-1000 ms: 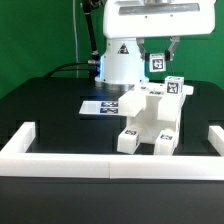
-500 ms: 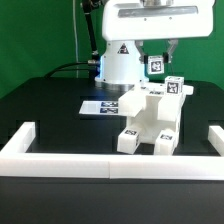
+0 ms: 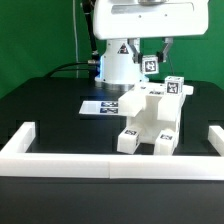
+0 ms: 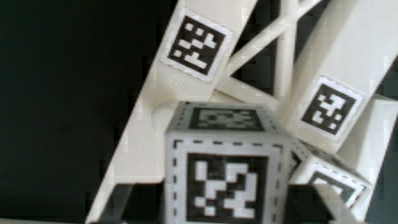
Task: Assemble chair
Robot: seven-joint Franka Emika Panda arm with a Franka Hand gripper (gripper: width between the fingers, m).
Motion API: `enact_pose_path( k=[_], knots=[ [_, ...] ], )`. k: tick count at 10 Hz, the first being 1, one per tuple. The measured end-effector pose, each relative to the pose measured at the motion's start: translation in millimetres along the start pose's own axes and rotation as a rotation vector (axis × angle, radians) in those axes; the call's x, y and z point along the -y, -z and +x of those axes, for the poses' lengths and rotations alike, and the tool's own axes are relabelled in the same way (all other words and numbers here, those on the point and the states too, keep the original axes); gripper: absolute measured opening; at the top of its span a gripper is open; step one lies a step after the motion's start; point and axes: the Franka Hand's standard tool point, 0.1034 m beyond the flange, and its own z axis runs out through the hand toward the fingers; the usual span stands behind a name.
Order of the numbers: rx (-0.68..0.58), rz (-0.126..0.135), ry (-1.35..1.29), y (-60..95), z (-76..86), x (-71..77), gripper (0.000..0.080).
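Compared with a second ago, my hand [image 3: 152, 57] has shifted toward the exterior view's left. It is closed on a small tagged chair piece [image 3: 152, 65], carried high, I judge, to clear the chair [image 3: 150, 118] below and just in front of it on the tabletop [image 3: 50, 110]. Hardly any room lies between chair and border wall [image 3: 110, 162].

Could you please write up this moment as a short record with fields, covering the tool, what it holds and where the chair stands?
tool: raised above the chair, shut on a small tagged white piece
held piece: hangs in the air, apart from the chair
chair: partly built, standing on the black table
marker board: flat on the table, behind the chair
border wall: runs along the front edge
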Motion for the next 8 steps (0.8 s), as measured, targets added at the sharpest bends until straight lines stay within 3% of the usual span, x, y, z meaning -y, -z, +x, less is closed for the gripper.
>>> enact_pose_path(
  k=[4,8],
  knots=[
    [-0.005,-0.016,0.059,-8.7,3.2,-14.0,0.0288],
    [-0.005,-0.023,0.065,-14.8,2.2,-17.8,0.0288]
  ],
)
